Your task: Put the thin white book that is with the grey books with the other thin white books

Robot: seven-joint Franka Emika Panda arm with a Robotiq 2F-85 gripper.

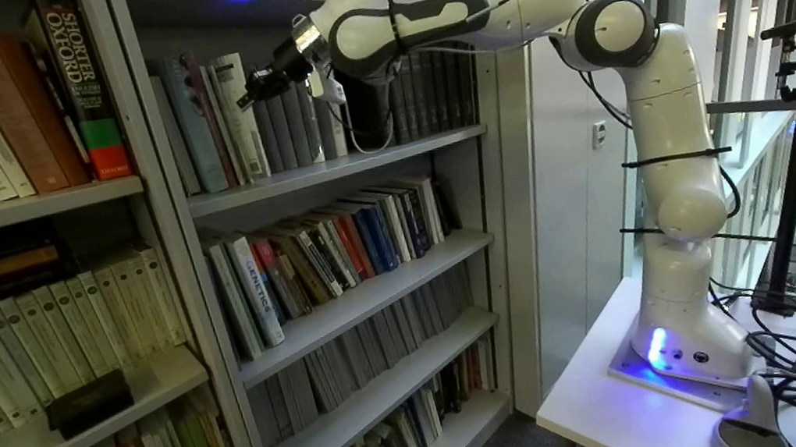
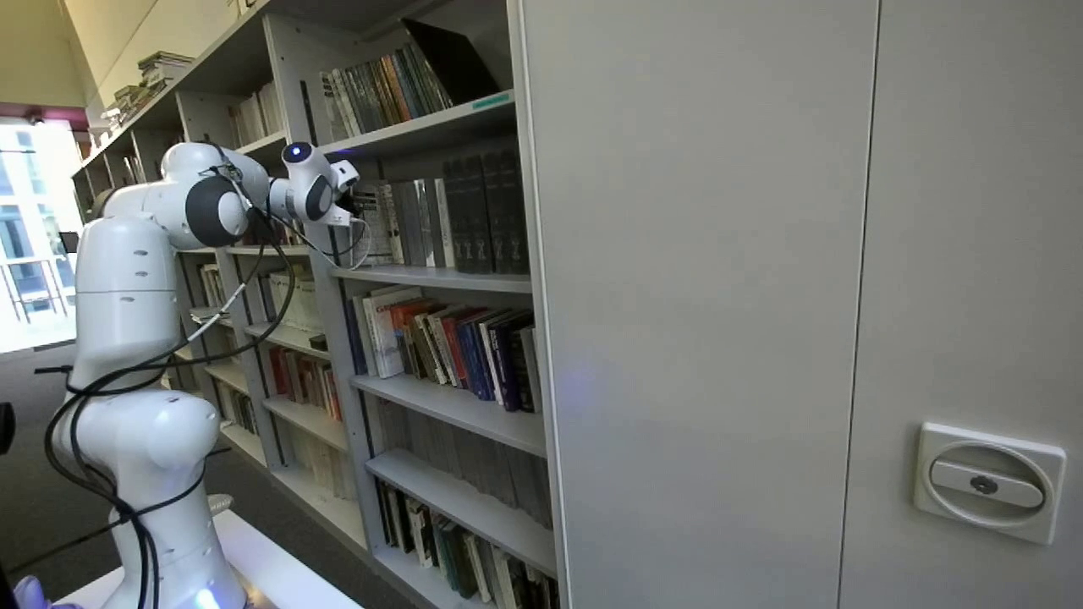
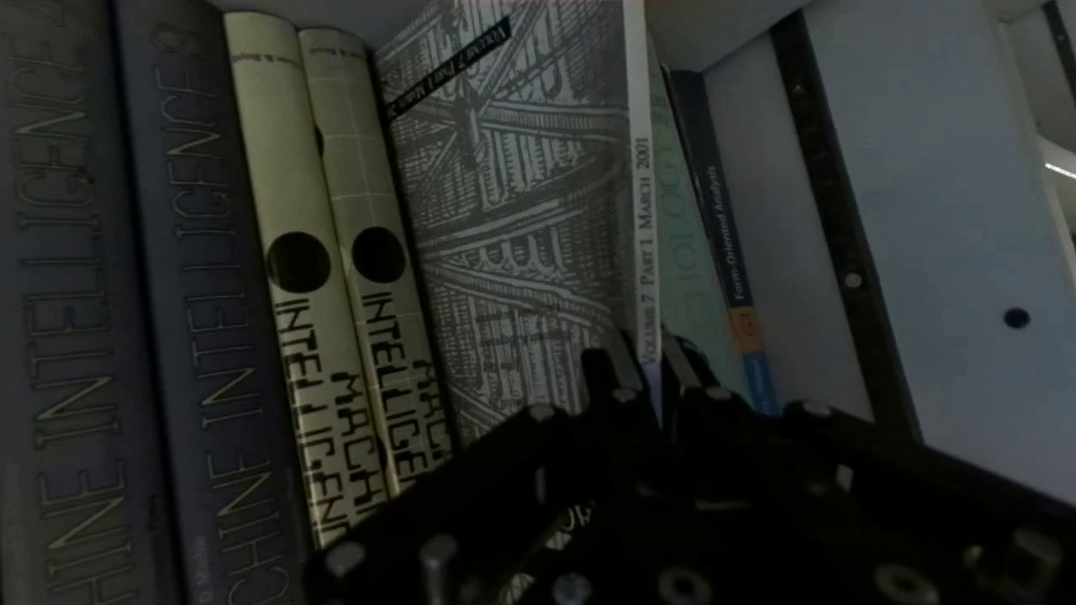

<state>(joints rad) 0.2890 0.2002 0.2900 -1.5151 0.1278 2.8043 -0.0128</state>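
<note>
Thin white book (image 3: 530,227) held at its spine, upright among its shelf neighbours.
Wrist view, left to right: grey books (image 3: 202,294), close-set; two cream volumes (image 3: 357,185); then the thin white book, spine standing proud of theirs, patterned cover exposed. The gripper (image 3: 647,365) is drawn narrow on that spine, holding it from both faces. Just beside are a pale green book (image 3: 685,235) and a dark-spined book (image 3: 721,218), leaving little clearance; past them, the side panel (image 3: 950,218). In an exterior view, the shelf edge (image 1: 335,173) runs below the gripper, and a strip of floor (image 1: 471,445) separates bookcase (image 1: 198,301) from bench (image 1: 595,383).
</note>
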